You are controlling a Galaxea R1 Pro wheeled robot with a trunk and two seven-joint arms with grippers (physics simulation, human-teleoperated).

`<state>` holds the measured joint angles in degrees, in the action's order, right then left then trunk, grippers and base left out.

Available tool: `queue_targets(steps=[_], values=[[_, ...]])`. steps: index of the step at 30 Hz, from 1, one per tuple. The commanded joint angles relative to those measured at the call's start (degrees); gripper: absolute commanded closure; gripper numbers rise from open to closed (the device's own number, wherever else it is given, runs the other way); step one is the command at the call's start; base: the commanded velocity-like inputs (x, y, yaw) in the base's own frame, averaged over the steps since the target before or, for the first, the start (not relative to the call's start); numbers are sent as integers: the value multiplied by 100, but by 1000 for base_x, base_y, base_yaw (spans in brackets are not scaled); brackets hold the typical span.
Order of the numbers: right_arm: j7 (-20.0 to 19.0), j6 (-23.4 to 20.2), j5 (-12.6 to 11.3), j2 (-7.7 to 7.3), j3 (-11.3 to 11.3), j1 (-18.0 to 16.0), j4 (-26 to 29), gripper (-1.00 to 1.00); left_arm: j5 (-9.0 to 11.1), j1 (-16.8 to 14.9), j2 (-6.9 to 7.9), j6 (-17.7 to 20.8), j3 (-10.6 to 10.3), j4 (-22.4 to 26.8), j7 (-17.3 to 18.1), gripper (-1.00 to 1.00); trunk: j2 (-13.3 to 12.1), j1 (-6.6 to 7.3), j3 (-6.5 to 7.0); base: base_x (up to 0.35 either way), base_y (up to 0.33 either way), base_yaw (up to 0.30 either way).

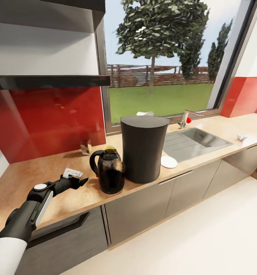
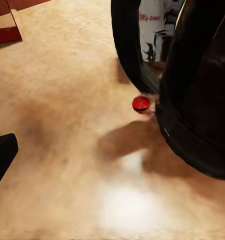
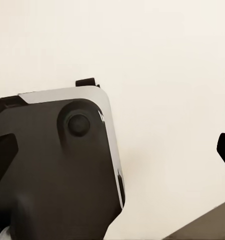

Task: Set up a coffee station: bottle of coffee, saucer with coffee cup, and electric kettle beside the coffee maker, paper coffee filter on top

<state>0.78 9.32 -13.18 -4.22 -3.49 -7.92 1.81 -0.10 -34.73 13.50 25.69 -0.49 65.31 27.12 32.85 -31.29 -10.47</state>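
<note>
The tall dark grey coffee maker (image 1: pixel 143 149) stands on the tan countertop (image 1: pixel 48 172). The smoky-glass electric kettle (image 1: pixel 110 172) stands against its left side, handle toward my left gripper (image 1: pixel 82 181). That gripper is open, hovering just left of the kettle handle (image 2: pixel 130 45), and one fingertip (image 2: pixel 2 155) shows. Behind the kettle peeks the yellow cap of the bottle of coffee (image 1: pixel 109 148), its white label (image 2: pixel 157 30) visible through the handle. The white saucer (image 1: pixel 169 162) lies right of the coffee maker. A small white cup (image 1: pixel 241 137) sits far right. My right gripper (image 3: pixel 112 150) hangs open over the floor.
A steel sink (image 1: pixel 195 139) with a faucet (image 1: pixel 184 120) lies right of the saucer. A white paper-like piece (image 1: pixel 143 113) rests on top of the coffee maker. A small clear object (image 1: pixel 85 147) stands by the red backsplash. The dark wall shelf (image 1: pixel 48 81) hangs overhead.
</note>
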Motion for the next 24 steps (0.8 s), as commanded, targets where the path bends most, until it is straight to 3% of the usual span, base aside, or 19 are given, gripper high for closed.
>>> queue_targets(steps=[1, 10, 13, 17, 20, 24], values=[[9, 17, -44, 0, -38, -2, -2, -100, 0, 1, 3, 34, -4, 7, 14, -100, 9, 1, -10, -335, 0, 0], [-8, 17, -44, 0, -37, -2, 10, -100, 7, 28, -1, 33, -20, 5, 22, -100, 9, 1, -7, -194, 0, -42], [-15, 17, -44, 5, -37, -3, 15, -100, 24, 256, -5, -34, -19, 20, 34, -100, 9, 1, -5, -14, 0, -259], [-12, 17, -45, 8, -31, -3, 20, -100, 49, 478, -9, -542, -27, 14, 42, -100, 9, 1, -5, -4, 0, -288], [-14, 23, -44, 9, -37, -3, 21, -100, 85, 840, -15, -1200, -22, 2, 53, -100, 9, 1, -5, -1, 0, -297], [-14, 23, -44, 9, -37, -3, 21, -100, 85, 840, -15, -1200, -22, 2, 53, -100, 9, 1, -5, -1, 0, -298]])
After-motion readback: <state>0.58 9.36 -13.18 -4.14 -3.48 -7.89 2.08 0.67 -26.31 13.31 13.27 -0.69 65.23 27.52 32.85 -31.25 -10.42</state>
